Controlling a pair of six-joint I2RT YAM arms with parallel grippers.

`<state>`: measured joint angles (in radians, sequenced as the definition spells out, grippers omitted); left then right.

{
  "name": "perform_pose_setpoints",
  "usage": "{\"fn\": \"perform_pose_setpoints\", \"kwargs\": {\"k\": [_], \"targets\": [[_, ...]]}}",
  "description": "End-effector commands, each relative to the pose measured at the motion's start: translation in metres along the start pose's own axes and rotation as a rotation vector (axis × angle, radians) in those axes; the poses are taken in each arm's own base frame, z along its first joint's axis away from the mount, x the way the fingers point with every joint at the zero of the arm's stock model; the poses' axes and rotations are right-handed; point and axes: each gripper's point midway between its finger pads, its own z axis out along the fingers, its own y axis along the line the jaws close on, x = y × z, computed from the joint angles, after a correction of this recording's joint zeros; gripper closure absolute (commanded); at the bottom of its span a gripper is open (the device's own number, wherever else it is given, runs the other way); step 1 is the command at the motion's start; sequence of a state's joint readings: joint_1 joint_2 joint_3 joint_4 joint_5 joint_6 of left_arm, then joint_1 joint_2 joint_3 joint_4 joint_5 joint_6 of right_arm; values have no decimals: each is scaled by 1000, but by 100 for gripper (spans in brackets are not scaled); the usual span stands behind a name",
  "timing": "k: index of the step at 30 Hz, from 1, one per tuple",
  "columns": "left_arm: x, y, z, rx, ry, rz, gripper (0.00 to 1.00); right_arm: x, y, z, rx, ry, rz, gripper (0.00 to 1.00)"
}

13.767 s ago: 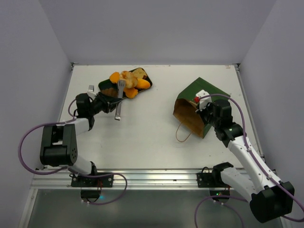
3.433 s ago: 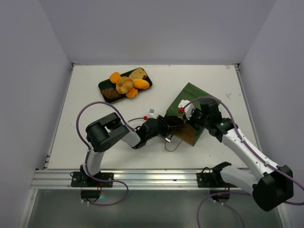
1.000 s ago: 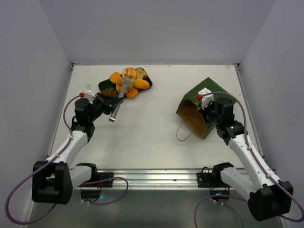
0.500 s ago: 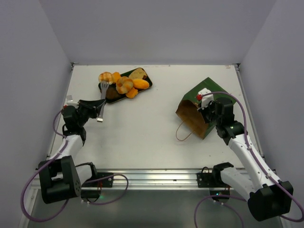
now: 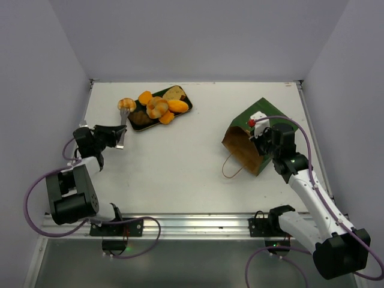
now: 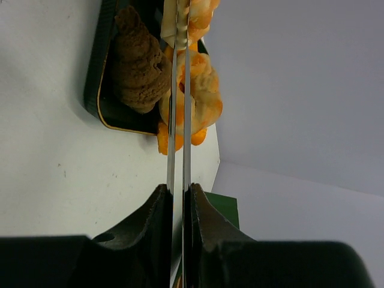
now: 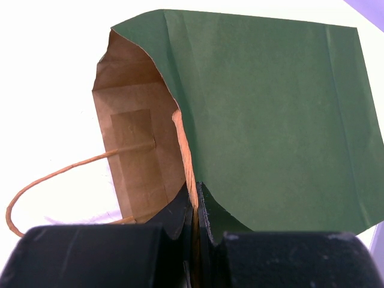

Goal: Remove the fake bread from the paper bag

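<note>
The dark green paper bag point(image 5: 257, 123) lies on its side at the right, its brown mouth facing left and a string handle point(image 5: 230, 171) on the table. My right gripper point(image 5: 262, 141) is shut on the bag's upper rim; in the right wrist view the bag point(image 7: 270, 108) fills the frame, with the rim between the right gripper's point(image 7: 195, 193) jaws. My left gripper point(image 5: 112, 135) is shut on metal tongs point(image 5: 122, 123), which pinch a tan-orange roll point(image 5: 126, 104) just left of the tray. The left wrist view shows the left gripper point(image 6: 178, 189), tongs point(image 6: 178, 90) and roll point(image 6: 200, 11).
A dark green flat tray point(image 5: 139, 127) at the back left holds several bread pieces point(image 5: 159, 107): orange rolls, a brown slice and a brown lump point(image 6: 137, 67). White walls close the table on three sides.
My left arm has swung left, carrying the tongs and roll from above the tray to just off its left corner. The right arm and bag have not moved.
</note>
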<state>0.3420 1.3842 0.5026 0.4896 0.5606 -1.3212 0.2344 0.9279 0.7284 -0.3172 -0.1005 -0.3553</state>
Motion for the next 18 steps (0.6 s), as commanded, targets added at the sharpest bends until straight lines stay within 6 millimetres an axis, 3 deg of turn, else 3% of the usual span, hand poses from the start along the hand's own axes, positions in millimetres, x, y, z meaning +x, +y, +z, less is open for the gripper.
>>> {"fn": "perform_pose_setpoints", "kwargs": {"k": [1,18], "targets": [[-10,-26,8,79,20,70,100,-12,-1,-2,-3,-55,8,100],[-13,-11,35,36,107,36,96,-10,1,0,-10,-48,8,100]]}}
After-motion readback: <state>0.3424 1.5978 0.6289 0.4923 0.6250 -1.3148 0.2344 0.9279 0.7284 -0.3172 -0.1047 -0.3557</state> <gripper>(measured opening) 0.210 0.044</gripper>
